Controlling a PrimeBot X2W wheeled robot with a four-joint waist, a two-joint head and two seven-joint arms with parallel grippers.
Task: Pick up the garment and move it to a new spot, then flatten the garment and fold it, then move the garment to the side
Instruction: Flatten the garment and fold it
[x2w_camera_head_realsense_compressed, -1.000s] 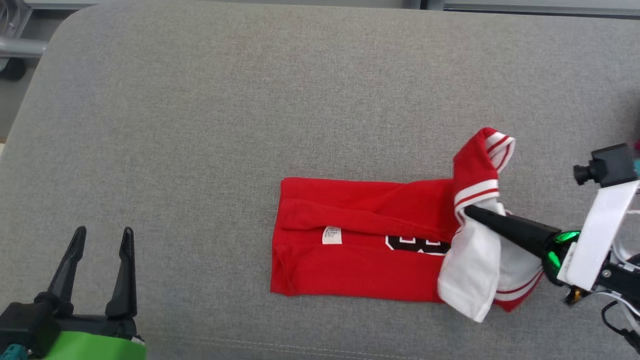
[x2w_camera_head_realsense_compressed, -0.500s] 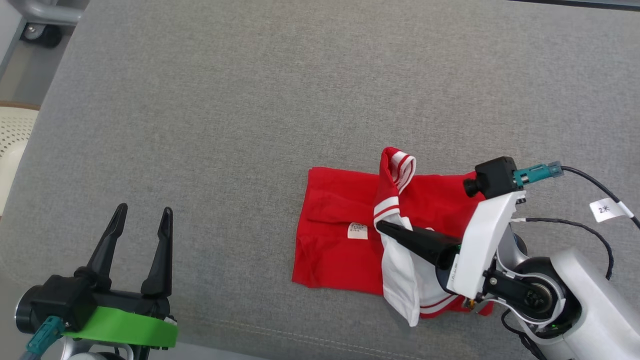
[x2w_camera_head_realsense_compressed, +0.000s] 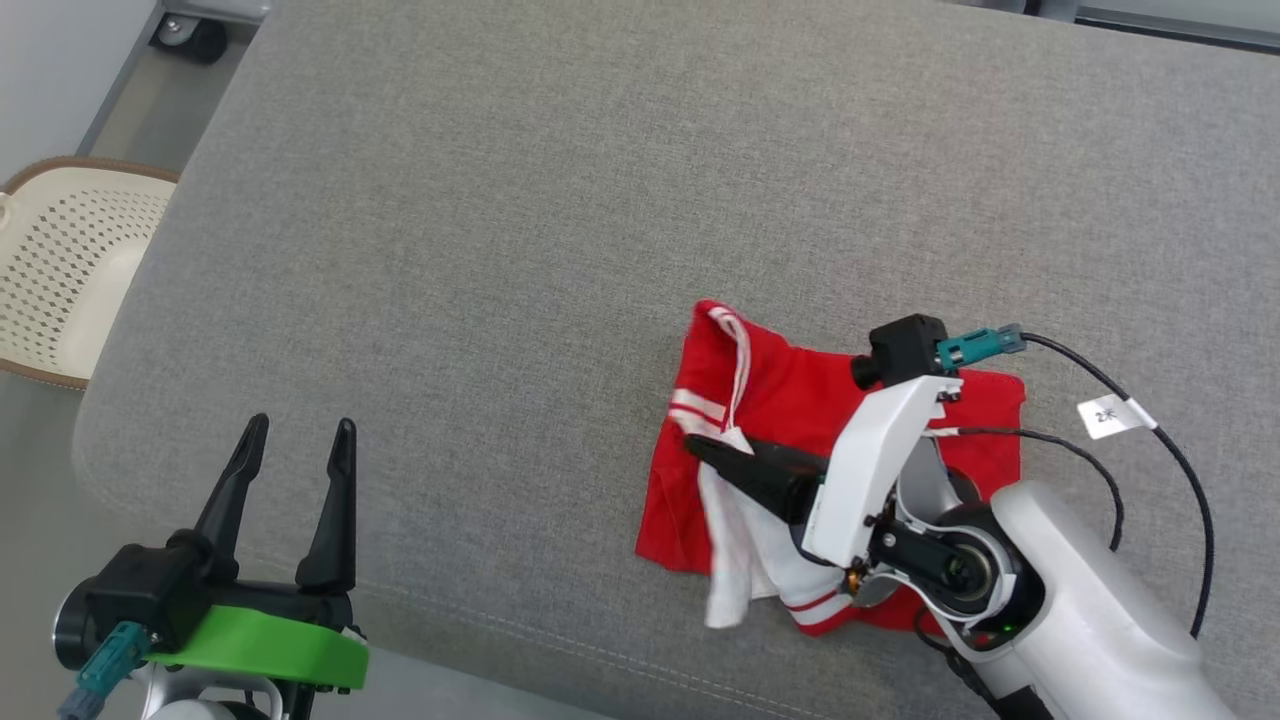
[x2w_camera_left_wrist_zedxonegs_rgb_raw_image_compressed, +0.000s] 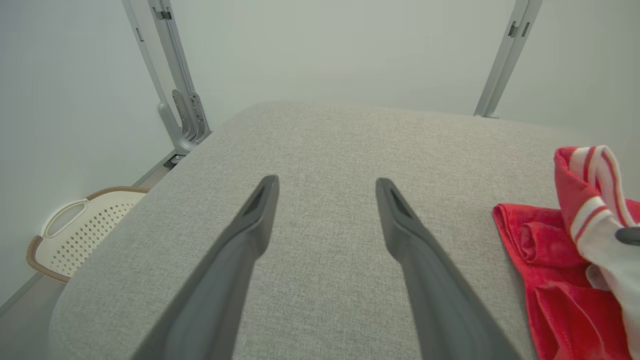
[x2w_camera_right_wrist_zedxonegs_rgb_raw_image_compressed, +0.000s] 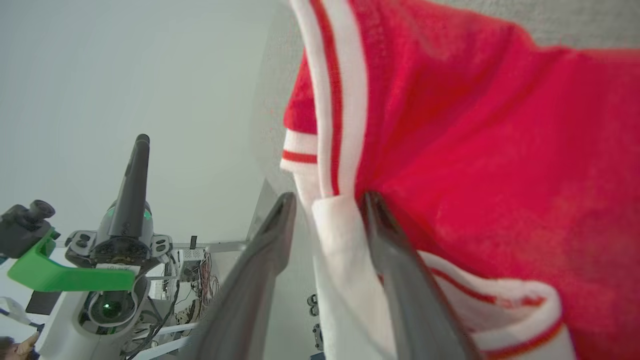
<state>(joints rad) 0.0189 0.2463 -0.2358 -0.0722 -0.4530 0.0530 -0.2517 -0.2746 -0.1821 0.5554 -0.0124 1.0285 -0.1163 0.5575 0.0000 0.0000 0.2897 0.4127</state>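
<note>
Red garment (x2w_camera_head_realsense_compressed: 800, 400) lies folded on the grey cushion (x2w_camera_head_realsense_compressed: 500, 250) at 4 o'clock in the head view, with the right gripper (x2w_camera_head_realsense_compressed: 700, 447) at its white flap. The left gripper (x2w_camera_head_realsense_compressed: 300, 425) sits at 8 o'clock, jaws wide. Left wrist view: the garment is at 3 o'clock, well apart from the spread jaws. Right wrist view: jaws parted, with white cloth loose between them.

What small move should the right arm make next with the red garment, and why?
Probably draw the right gripper back, off the garment. Its jaws stand parted, the white cloth lies loose between them, and the garment lies folded on the grey surface.
</note>
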